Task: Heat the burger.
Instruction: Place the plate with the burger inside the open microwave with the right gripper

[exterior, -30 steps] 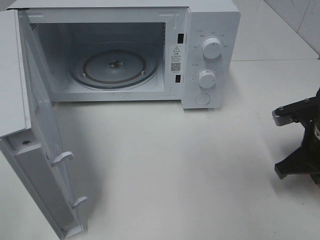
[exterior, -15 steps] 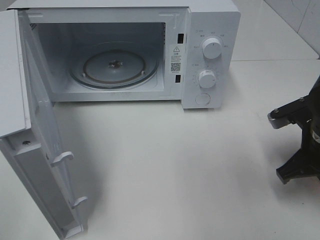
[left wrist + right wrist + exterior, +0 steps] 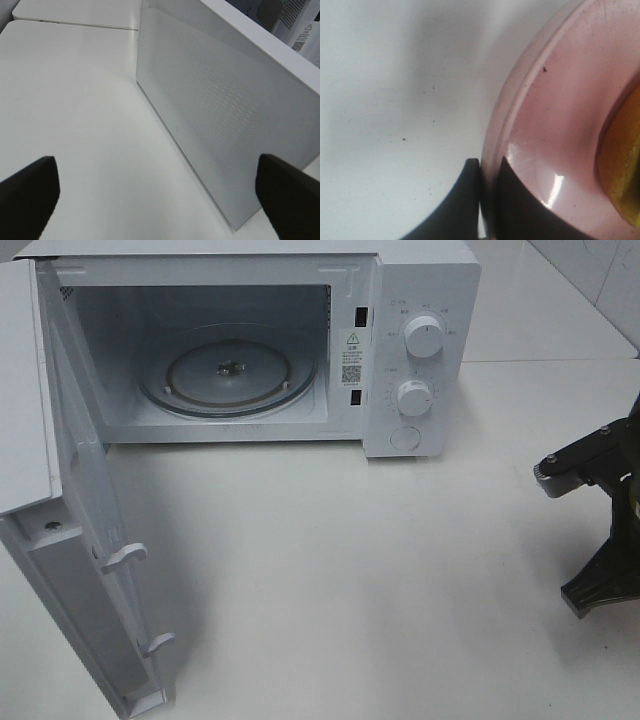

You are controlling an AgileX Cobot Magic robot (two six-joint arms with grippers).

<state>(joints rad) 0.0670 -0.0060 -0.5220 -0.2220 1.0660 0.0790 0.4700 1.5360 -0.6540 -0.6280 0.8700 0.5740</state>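
Note:
In the right wrist view, my right gripper [image 3: 489, 167] is shut on the rim of a pink plate [image 3: 560, 115], one finger under the rim and one on top. A golden-brown edge of the burger [image 3: 622, 170] shows on the plate; the rest is out of frame. The exterior high view shows only part of my right arm [image 3: 598, 530] at the right edge, with plate and burger outside that view. My left gripper [image 3: 160, 195] is open and empty, hovering over the table beside the outer face of the microwave door [image 3: 220, 115].
The white microwave [image 3: 420, 290] stands at the back with its door [image 3: 90, 570] swung wide open to the left. Its glass turntable [image 3: 228, 375] has nothing on it. White tabletop [image 3: 350, 560] stretches in front of the oven.
My right arm has shifted slightly toward the near right edge of the exterior high view. The microwave and its door have not moved.

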